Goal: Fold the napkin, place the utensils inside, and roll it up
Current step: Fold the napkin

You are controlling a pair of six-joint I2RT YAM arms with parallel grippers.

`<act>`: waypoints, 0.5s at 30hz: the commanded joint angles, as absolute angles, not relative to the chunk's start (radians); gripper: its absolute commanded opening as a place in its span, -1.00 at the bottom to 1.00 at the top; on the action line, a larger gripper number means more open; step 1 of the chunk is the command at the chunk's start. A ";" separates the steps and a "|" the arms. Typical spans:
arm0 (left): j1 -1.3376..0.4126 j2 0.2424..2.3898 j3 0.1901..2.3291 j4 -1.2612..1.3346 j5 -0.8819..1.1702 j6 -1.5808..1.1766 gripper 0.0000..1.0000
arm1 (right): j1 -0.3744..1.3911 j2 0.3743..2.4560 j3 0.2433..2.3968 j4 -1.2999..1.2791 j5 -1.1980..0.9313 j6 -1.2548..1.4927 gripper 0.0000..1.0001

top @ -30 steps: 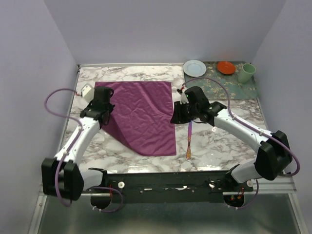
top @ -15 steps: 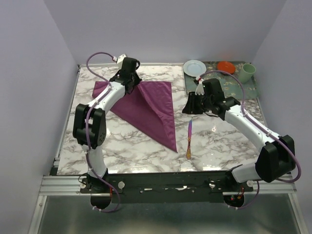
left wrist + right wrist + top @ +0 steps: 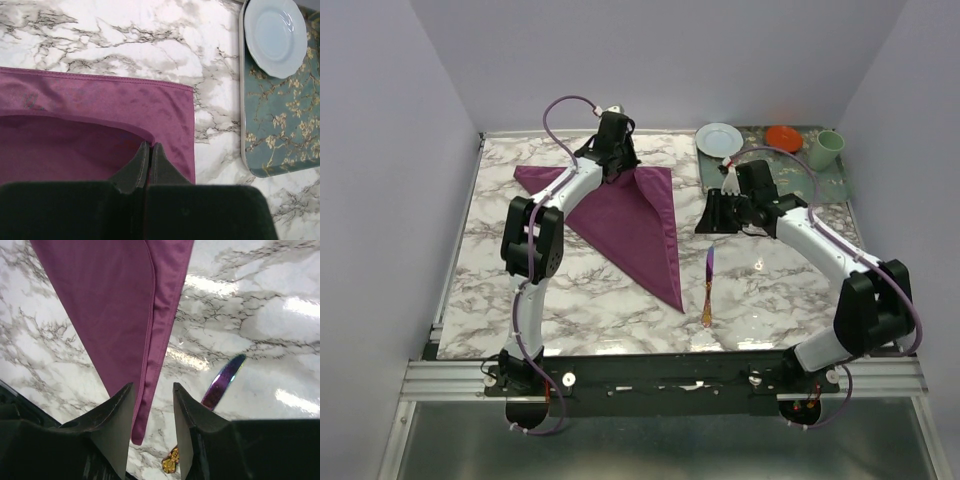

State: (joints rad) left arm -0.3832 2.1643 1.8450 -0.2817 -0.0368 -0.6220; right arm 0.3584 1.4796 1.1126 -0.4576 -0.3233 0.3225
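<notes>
Two arms: left gripper (image 3: 148, 152) pinched shut on napkin (image 3: 638, 215) corner, far side. My right gripper (image 3: 152, 410) half-open, empty, nearer knife (image 3: 708, 288); knife lies near-far beside napkin's right edge, blade toward gripper.

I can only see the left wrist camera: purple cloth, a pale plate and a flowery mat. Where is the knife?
Observer: The slim knife with the purple-pink blade and gold handle lies on the white marble table, right of the plum-purple cloth napkin, not touching it.
Operator: Is the other arm holding it?
Observer: No. The right fingers are open, with nothing between them.
Operator: What shape is the napkin?
Observer: From above, a triangle, with its long point toward the arms' bases.
</notes>
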 commanded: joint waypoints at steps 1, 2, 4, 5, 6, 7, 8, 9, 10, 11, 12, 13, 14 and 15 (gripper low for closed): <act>-0.390 2.163 1.867 -0.273 0.049 -0.566 -1.00 | 0.356 1.624 1.088 -0.306 -0.516 0.389 -0.07; -0.391 2.169 1.873 -0.268 0.063 -0.561 -1.00 | 0.362 1.629 1.063 -0.263 -0.553 0.415 -0.05; -0.394 2.174 1.878 -0.270 0.080 -0.557 -1.00 | 0.389 1.649 1.037 -0.224 -0.549 0.434 0.07; -0.400 2.180 1.881 -0.270 0.089 -0.558 -1.00 | 0.400 1.660 1.035 -0.221 -0.551 0.434 0.11; -0.400 2.184 1.884 -0.270 0.095 -0.560 -1.00 | 0.409 1.680 1.034 -0.221 -0.555 0.433 0.11; -0.405 2.186 1.888 -0.273 0.098 -0.560 -1.00 | 0.432 1.686 1.029 -0.219 -0.560 0.428 0.11; -0.408 2.194 1.891 -0.278 0.097 -0.560 -1.00 | 0.440 1.689 1.020 -0.218 -0.558 0.429 0.10; -0.408 2.195 1.891 -0.278 0.100 -0.560 -1.00 | 0.446 1.692 1.009 -0.216 -0.555 0.433 0.08; -0.408 2.197 1.893 -0.276 0.110 -0.563 -1.00 | 0.451 1.686 0.973 -0.200 -0.552 0.442 0.07; -0.408 2.200 1.896 -0.278 0.115 -0.563 -1.00 | 0.457 1.680 0.951 -0.183 -0.564 0.448 0.04; -0.410 2.200 1.896 -0.276 0.118 -0.564 -1.00 | 0.462 1.674 0.931 -0.169 -0.574 0.454 0.03; -0.410 2.201 1.896 -0.275 0.123 -0.569 -1.00 | 0.466 1.666 0.910 -0.143 -0.581 0.460 0.03; -0.411 2.204 1.896 -0.272 0.132 -0.572 -1.00 | 0.485 1.664 0.882 -0.135 -0.592 0.460 0.03; -0.413 2.209 1.899 -0.270 0.136 -0.575 -1.00 | 0.494 1.664 0.870 -0.132 -0.591 0.457 0.02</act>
